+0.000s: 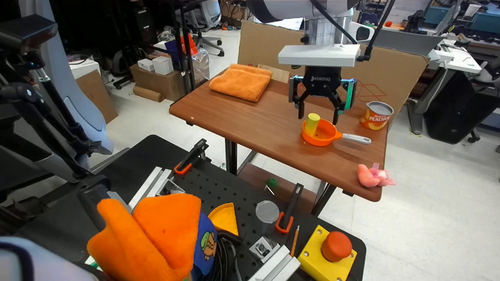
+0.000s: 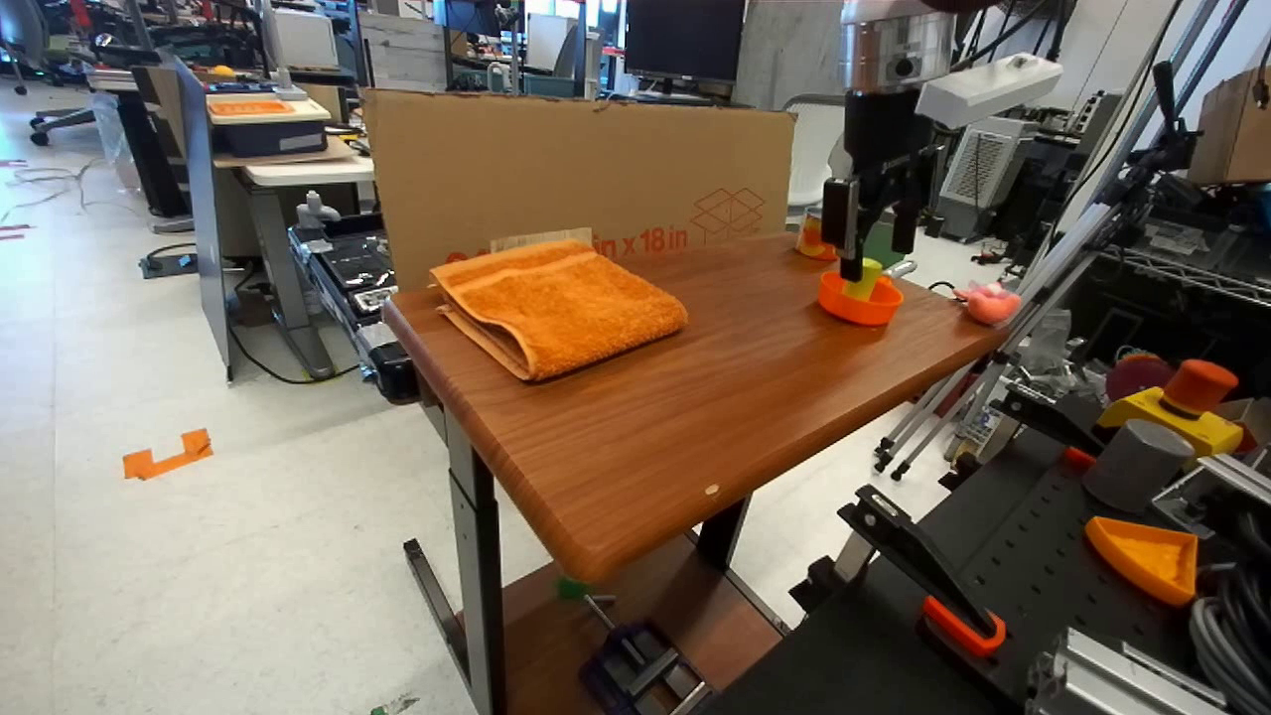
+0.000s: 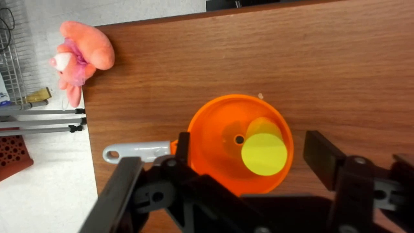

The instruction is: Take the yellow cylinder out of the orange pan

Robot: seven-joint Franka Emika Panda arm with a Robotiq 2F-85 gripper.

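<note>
"Anything in the gripper [image 1: 318, 118]?"

"Nothing; spread wide."

"And beneath?"

"The yellow cylinder [image 3: 264, 154], upright by the look, inside the orange pan [image 3: 213, 139], close to the side opposite the handle [image 3: 145, 151]."

"Likely trouble?"

"A pinch on the pan instead, from descending this wide around it; a topple, from closing off-centre."

"And surfaces, outward?"

"Smooth, stubby cylinder; shallow round pan; then wood-grain table [image 1: 242, 113], fluffy folded orange cloth [image 1: 240, 82], flat cardboard [image 2: 586, 149]."

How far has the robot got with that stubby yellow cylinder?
Apparently done: the approach; the black gripper is over the round orange pan, jaws apart. In hand: nothing; gaps show either side of the stubby yellow cylinder in the wrist view. Left: gripping the cylinder, which sits inside the pan, and lifting it out.
</note>
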